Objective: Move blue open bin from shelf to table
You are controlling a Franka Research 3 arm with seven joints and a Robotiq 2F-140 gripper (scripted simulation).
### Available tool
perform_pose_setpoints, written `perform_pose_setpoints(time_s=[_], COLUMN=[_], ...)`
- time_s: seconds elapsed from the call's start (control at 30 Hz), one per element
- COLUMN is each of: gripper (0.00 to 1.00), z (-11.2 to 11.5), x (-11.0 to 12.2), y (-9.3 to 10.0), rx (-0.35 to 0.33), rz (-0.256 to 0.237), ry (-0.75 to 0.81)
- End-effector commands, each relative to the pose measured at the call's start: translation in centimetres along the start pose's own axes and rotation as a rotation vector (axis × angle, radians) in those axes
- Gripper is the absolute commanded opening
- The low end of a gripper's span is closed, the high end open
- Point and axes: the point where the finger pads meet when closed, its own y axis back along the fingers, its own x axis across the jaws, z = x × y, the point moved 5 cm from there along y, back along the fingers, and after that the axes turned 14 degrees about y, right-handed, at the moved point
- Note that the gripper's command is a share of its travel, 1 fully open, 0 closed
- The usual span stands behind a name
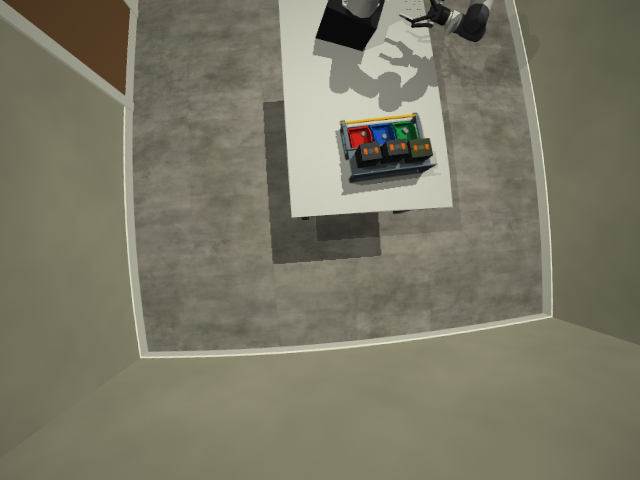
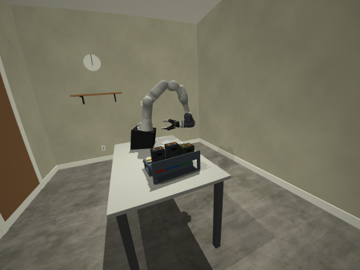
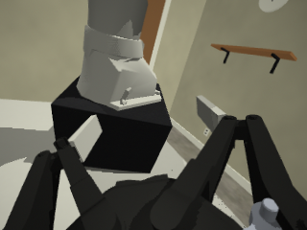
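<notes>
The blue open bin [image 1: 383,132] sits in the middle of a grey shelf rack [image 1: 386,148] on the white table, between a red bin [image 1: 359,136] and a green bin [image 1: 401,132]. Each bin holds a small grey part. A yellow bar [image 1: 381,118] runs along the bins' far side. In the exterior view the rack [image 2: 172,163] shows from behind, and the blue bin is partly visible. My gripper [image 1: 419,19] [image 2: 167,124] is open and empty, high above the table near the arm's base, far from the rack. In the wrist view the fingers point toward the black base.
Three dark boxes with orange marks [image 1: 391,149] [image 2: 172,149] stand on the rack's upper level. The arm's black base block [image 1: 343,25] [image 2: 142,138] stands at the table's far end. A wall shelf [image 2: 95,94] hangs behind.
</notes>
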Motion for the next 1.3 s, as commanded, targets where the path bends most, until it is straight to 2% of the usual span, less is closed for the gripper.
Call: perform_pose_setpoints(time_s=[0.0,0.47,0.5,0.63,1.03,1.2,1.27], gripper=[1.00,1.00,0.57,0.57,0.57,0.57,0.57], z=[0.0,0.0,-0.7,-3.7,-3.7,-7.3,-7.3], x=[0.0,0.0,-1.0,-4.8,-4.8,-8.9,-8.9], y=[0.0,0.0,0.4,2.0,2.0,2.3,2.3], rx=[0.000,0.000,-0.026,-0.132,-0.132,-0.264,-0.264], rz=[0.000,0.000,0.030,0.152,0.152,0.303,0.303], ry=[0.000,0.000,-0.007,-0.036,-0.036,-0.073,-0.073])
